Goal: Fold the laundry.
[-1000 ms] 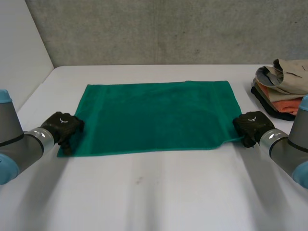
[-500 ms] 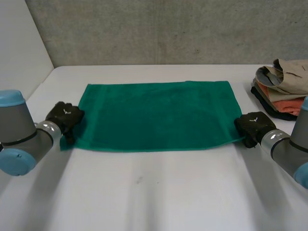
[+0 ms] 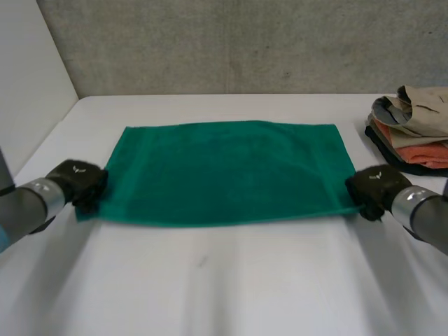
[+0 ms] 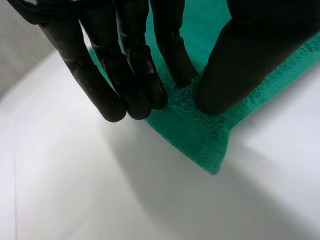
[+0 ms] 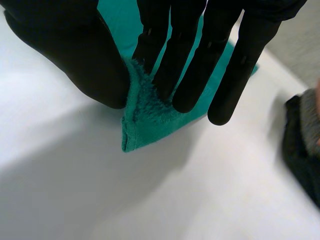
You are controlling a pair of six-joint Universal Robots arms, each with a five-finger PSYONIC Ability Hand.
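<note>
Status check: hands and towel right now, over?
Left robot hand pinching near left corner of towel. Right robot hand pinching its near right corner. Towel spread open, not yet folded. Clothes pile off to the right, clear of it.

A white table (image 3: pixel 224 280) meets a grey concrete wall (image 3: pixel 245 42) behind and a white panel (image 3: pixel 28 70) at the left

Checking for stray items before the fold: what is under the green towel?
The green towel lies on the white table; left hand and right hand pinch its near corners. Anything beneath its middle is covered.
</note>
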